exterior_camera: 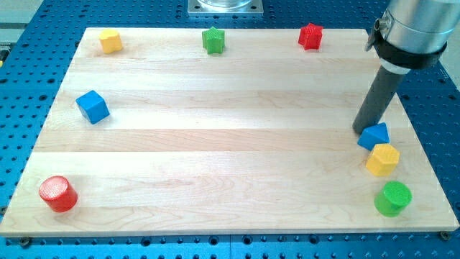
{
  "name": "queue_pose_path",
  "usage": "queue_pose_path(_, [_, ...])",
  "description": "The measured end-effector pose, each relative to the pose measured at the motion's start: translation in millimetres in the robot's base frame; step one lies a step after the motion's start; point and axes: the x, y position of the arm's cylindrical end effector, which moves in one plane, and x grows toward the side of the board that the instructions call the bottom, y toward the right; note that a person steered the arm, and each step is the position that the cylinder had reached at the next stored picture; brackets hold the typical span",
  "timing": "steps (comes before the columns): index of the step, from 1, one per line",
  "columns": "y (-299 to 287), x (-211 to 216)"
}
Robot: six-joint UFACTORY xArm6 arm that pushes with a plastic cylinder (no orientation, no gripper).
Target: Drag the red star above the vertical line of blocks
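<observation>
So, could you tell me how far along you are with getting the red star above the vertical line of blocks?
Done: nothing that shows; the red star sits at the board's top edge, left of the line. In hand: my tip rests at the blue block, which heads the line with the yellow block and green cylinder. Left: reaching the star and dragging it rightwards above the blue block.

Bright, even overhead light, sharp focus throughout, soft short shadows under the blocks, no glare.

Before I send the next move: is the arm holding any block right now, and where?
Nothing is held. My tip rests beside the blue block, far from the red star.
</observation>
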Motion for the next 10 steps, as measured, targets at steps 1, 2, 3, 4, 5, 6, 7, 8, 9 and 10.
queue_pose_path(1, [-15,-5])
queue_pose_path(2, [-1,-17])
queue_pose_path(3, [35,-49])
queue_pose_path(4, [47,-117])
queue_pose_path(5, [47,-197])
queue_pose_path(6, [26,-252])
queue_pose_path(7, [-31,-259])
queue_pose_path(8, [-131,-215])
queue_pose_path(9, [-187,-163])
queue_pose_path(10, [-235,-150])
